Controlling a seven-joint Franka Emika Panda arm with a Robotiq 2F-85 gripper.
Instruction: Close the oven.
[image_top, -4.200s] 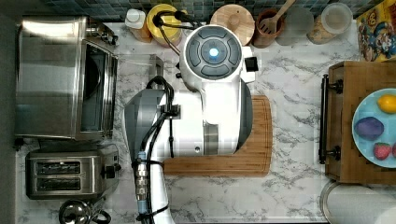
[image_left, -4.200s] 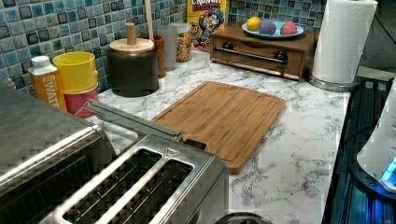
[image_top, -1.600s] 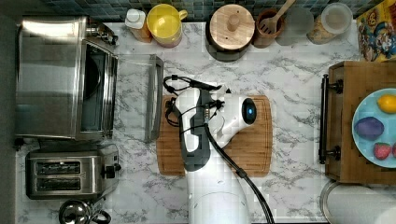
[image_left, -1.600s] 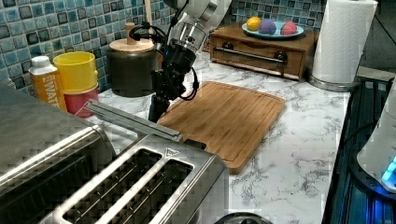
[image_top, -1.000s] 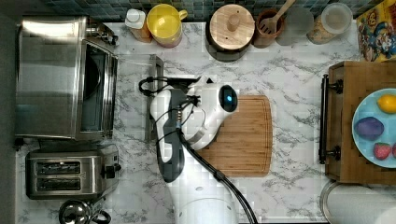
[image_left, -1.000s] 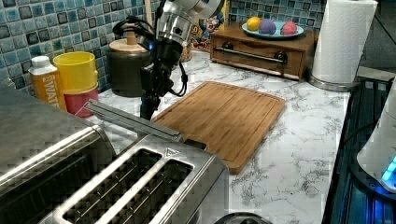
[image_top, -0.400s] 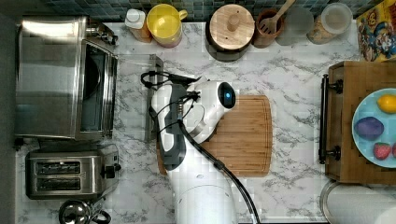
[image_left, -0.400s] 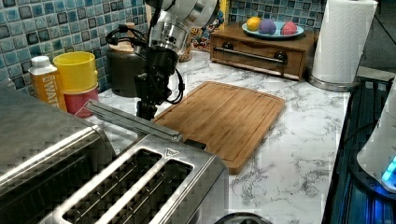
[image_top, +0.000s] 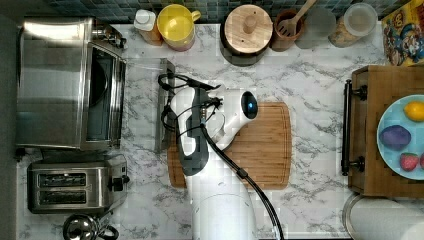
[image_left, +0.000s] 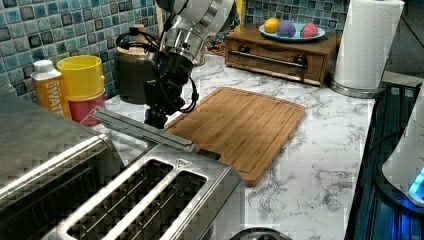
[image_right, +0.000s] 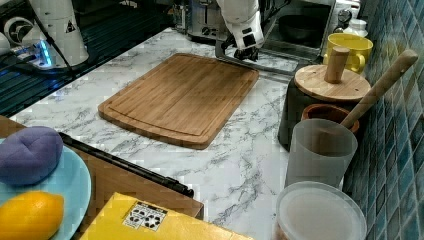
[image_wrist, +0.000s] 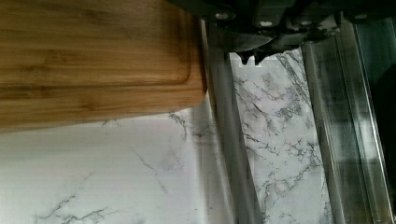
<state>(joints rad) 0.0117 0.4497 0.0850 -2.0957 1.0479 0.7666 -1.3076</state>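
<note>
The oven (image_top: 55, 85) stands at the top view's left, its glass door (image_top: 140, 100) lying open and flat over the marble counter. The door's metal bar handle (image_top: 161, 75) runs along the door's outer edge, beside the wooden cutting board (image_top: 260, 150). My gripper (image_left: 154, 119) hangs low at that handle, about midway along the bar. In the wrist view its fingertips (image_wrist: 246, 57) sit together, shut on nothing, just over the bar handle (image_wrist: 229, 140) and the glass (image_wrist: 280, 140). The right view shows the gripper (image_right: 246, 54) in front of the oven's dark interior (image_right: 300, 22).
A two-slot toaster (image_top: 75, 186) stands beside the oven. A yellow cup (image_top: 175, 22), a bottle (image_top: 146, 22) and a dark canister with a wooden lid (image_top: 247, 30) line the tiled wall. At the top view's right are a wooden box (image_top: 365, 165) with a fruit plate and a paper towel roll (image_top: 380, 220).
The arm came down over the cutting board and swung toward the top view's left until the gripper reached the door handle. The oven door has stayed open and flat.
</note>
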